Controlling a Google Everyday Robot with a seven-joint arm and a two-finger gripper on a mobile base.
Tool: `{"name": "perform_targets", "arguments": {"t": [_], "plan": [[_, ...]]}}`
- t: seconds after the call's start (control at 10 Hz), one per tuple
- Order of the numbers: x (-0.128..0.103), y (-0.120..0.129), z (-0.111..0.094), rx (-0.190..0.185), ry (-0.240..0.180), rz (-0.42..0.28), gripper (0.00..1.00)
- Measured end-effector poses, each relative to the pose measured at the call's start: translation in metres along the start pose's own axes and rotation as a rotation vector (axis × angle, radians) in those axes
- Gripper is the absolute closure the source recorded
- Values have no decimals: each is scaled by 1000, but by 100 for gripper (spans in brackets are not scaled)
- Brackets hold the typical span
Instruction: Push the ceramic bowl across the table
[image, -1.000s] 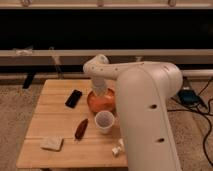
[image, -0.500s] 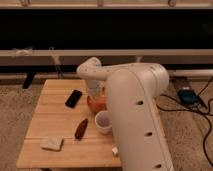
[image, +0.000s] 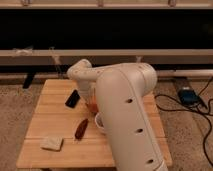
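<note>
The orange ceramic bowl sits near the middle of the light-wood slatted table. Only a sliver of it shows beside my arm. My white arm reaches over the table from the front right and bends down at the wrist. The gripper points down at the bowl's left side, right against the bowl, and the arm hides most of it. The small white cup stands just in front of the bowl, partly hidden by the arm.
A black phone lies left of the bowl. A brown oblong item and a pale sponge-like block lie toward the front left. A dark device with cables is on the floor at the right. A wall with rails is behind.
My arm has swung left over the table and now hides most of the bowl and part of the cup. The visible part of the bowl sits slightly further left.
</note>
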Motion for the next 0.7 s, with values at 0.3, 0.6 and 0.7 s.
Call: {"name": "perform_targets", "arguments": {"t": [0.3, 0.6, 0.7], "plan": [[-5, 18, -3, -31, -4, -43, 94], [-6, 60, -12, -93, -24, -119, 94], [-5, 72, -13, -107, -25, -147, 94]]}}
